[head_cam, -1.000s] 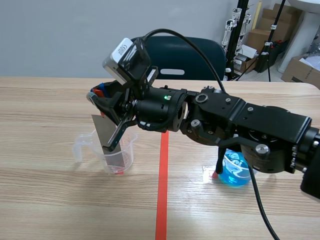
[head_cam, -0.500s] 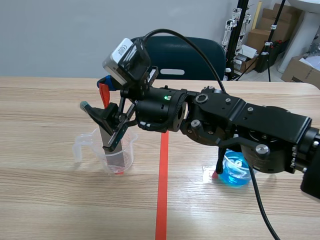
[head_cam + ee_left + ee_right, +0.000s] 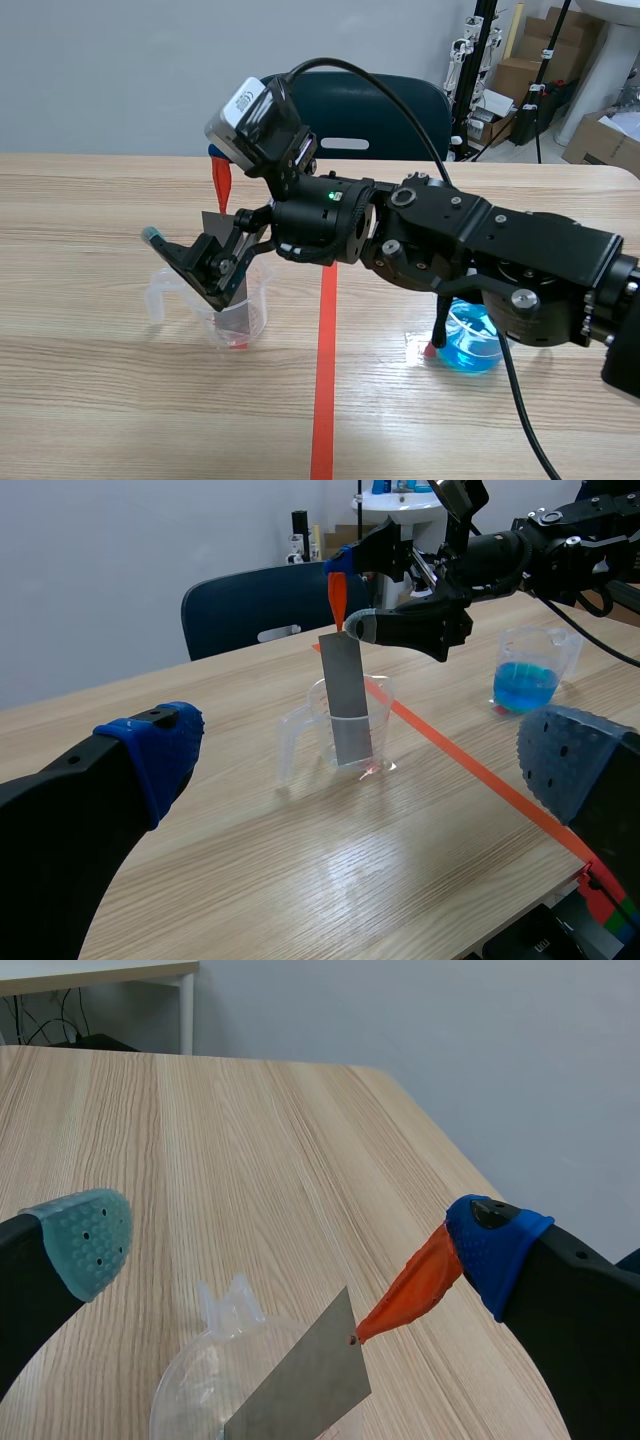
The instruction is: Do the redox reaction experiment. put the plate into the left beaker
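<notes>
Table [image 3: 100, 400]: light wood.
Left gripper [image 3: 370, 755]: fingers spread, holding nothing.
Beaker [image 3: 382, 720]: clear; plate [image 3: 345, 700] stands upright inside.
Right gripper [image 3: 290, 1238]: fingers released, either side of plate's top; orange strip [image 3: 415, 1280] hanging from it seems to touch plate's corner.

Bright, even light, soft faint shadows on the table [image 3: 110, 410]

Metal plate [image 3: 236, 318]: mid-section hidden behind right gripper [image 3: 185, 196] in scene view; lower part cut off in right wrist view.
Blue-liquid beaker [image 3: 478, 345]: partly hidden behind right arm [image 3: 500, 250].
Clear beaker [image 3: 195, 1390]: base cut off in right wrist view.
</notes>
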